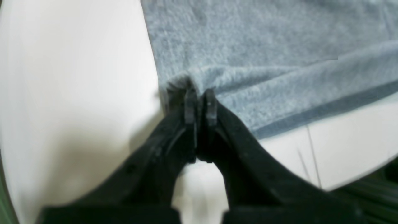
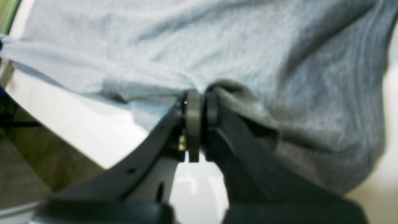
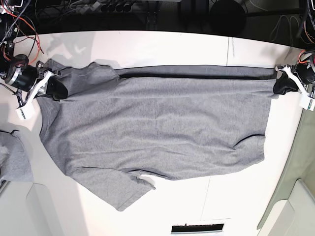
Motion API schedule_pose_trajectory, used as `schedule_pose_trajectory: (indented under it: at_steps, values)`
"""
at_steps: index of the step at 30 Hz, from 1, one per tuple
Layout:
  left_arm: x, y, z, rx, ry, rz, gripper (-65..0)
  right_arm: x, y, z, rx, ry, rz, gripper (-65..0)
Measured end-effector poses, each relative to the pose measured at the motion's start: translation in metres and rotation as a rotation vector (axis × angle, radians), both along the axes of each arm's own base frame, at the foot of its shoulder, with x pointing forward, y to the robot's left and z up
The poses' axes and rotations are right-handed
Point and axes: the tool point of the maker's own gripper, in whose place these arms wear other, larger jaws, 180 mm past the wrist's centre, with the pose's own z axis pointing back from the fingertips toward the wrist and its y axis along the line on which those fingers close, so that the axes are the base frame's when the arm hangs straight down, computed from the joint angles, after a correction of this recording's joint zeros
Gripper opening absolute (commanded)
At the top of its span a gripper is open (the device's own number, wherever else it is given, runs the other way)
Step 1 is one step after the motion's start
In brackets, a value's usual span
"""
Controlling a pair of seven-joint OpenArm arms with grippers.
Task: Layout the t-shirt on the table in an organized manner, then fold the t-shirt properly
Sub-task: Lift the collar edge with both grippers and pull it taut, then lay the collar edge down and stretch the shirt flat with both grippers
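Your left hand [image 3: 284,84] and right hand [image 3: 49,83] were each clamped on an end of the t-shirt [image 3: 157,128], stretched along the rear edge of the tabletop [image 3: 162,44]. Keeping even tension while lowering would likely flatten the wrinkled front hem.

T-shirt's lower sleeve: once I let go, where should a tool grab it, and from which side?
Likely the sleeve's outer hem on the t-shirt, coming from the table's near edge. That sleeve lies flat and splayed outward with bare table around it.
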Motion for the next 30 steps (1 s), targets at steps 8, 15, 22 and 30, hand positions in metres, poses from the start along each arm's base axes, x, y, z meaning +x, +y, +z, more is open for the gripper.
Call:
schedule_pose_trajectory:
  at_steps: [8,15,22,30]
  values:
    - [0.003,0.008,-0.01,-0.004,0.017,0.035,-51.1,0.008,-0.001,-0.014,0.017,0.031,-0.024,-32.5]
    - [-0.008,-0.001,-0.017,-0.068,0.1,0.039,-36.2,0.014,-0.018,-0.013,-0.019,0.01,-0.087,-27.4]
    - [-0.009,0.003,-0.005,-0.166,0.104,0.096,-36.2,0.003,-0.08,-0.007,-0.065,0.025,-0.285,-27.4]
    - [-0.008,0.02,0.008,-0.196,0.05,0.173,-25.3,-0.034,-0.111,-0.026,-0.094,0.076,-0.388,-27.4]
